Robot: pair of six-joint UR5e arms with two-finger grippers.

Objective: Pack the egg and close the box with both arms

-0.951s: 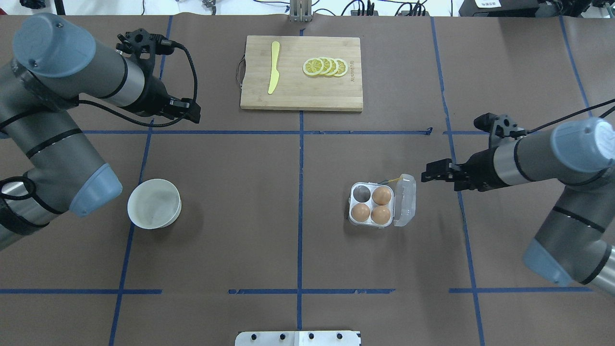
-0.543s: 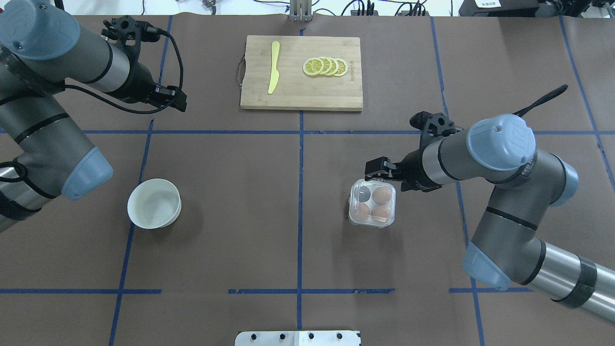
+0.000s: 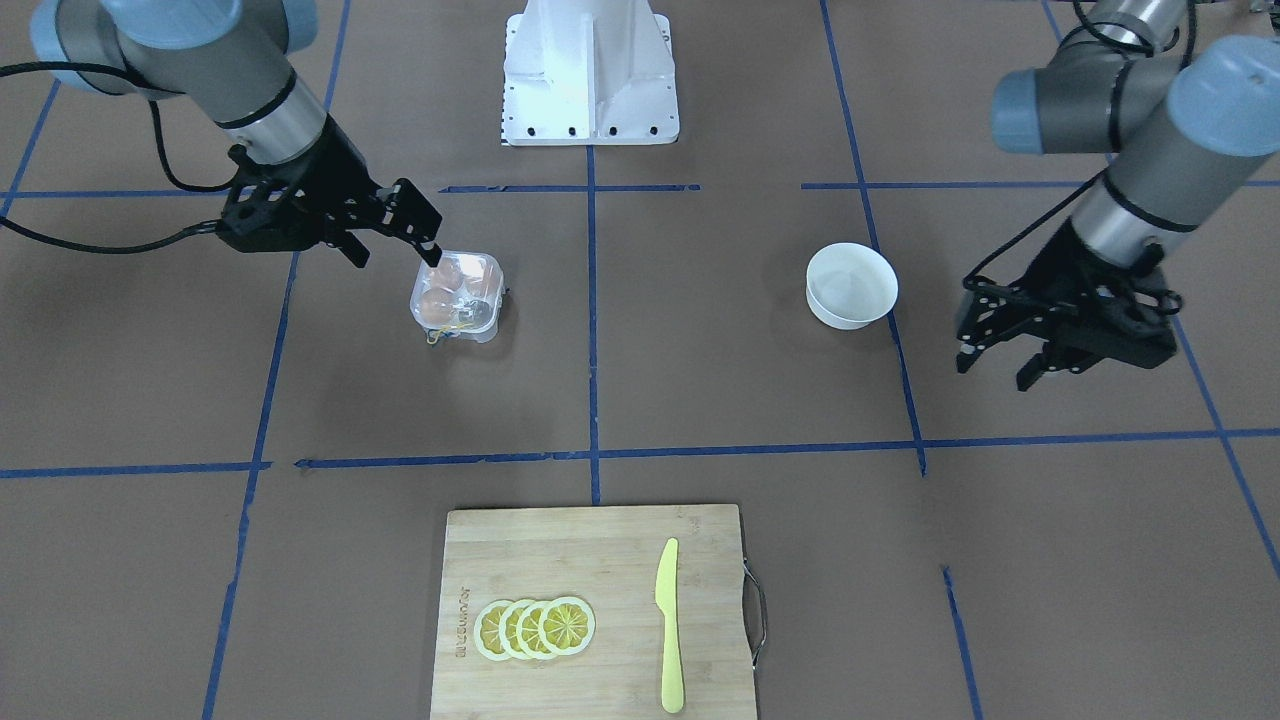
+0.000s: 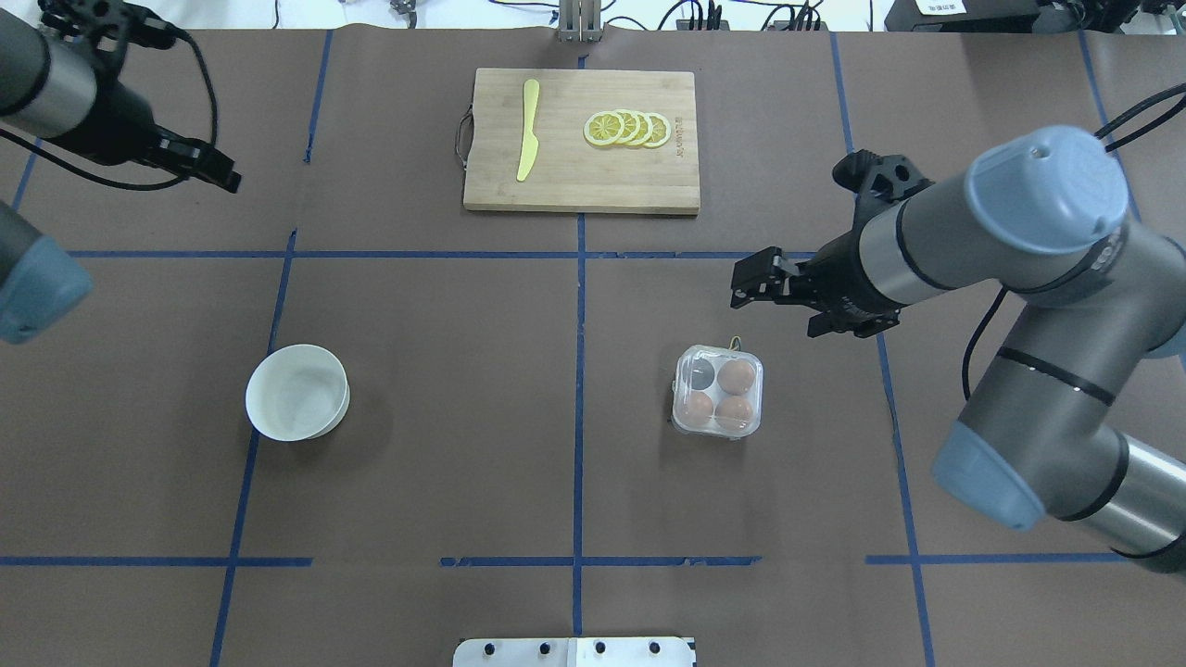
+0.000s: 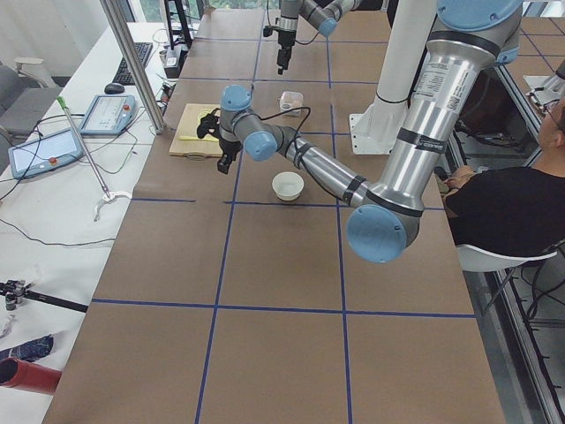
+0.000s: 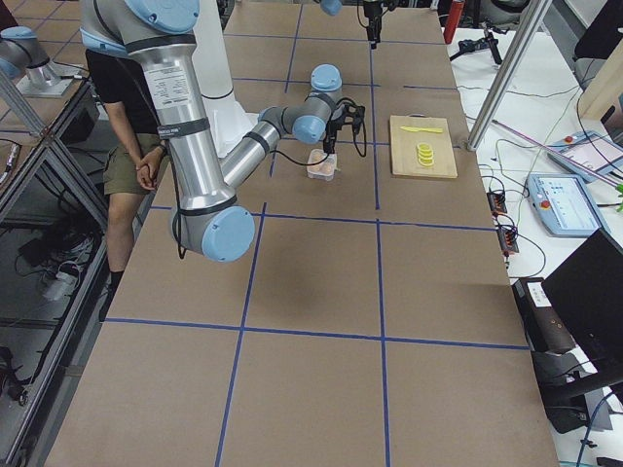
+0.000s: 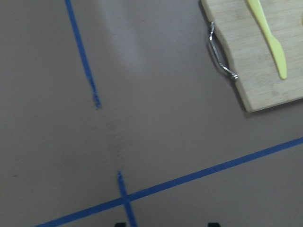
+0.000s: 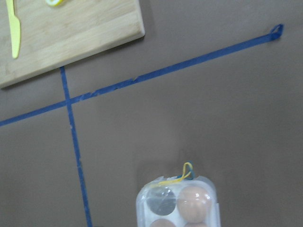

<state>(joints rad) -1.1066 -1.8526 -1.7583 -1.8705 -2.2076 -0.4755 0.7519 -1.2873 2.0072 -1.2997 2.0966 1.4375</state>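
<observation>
The clear box [image 4: 716, 389] stands right of the table's middle with its lid down and the yellowish tie at its far edge. Three orange-brown eggs show through the lid, among them one egg [image 4: 737, 376] beside an empty cup. The box also shows in the front view [image 3: 457, 295] and in the right wrist view [image 8: 177, 203]. My right gripper [image 4: 738, 287] hangs open and empty just beyond the box, apart from it. My left gripper [image 4: 220, 173] is open and empty at the far left, well away from the box.
A round white bowl [image 4: 297, 405] sits left of the middle. A wooden cutting board [image 4: 581, 181] at the back holds a yellow knife [image 4: 528, 139] and lemon slices [image 4: 627, 128]. The white pedestal [image 3: 590, 70] stands at the robot's side.
The box lid, open a second ago, is shut. My right gripper came over the box and has drawn back beyond it. My left arm has swung away to the far left.
</observation>
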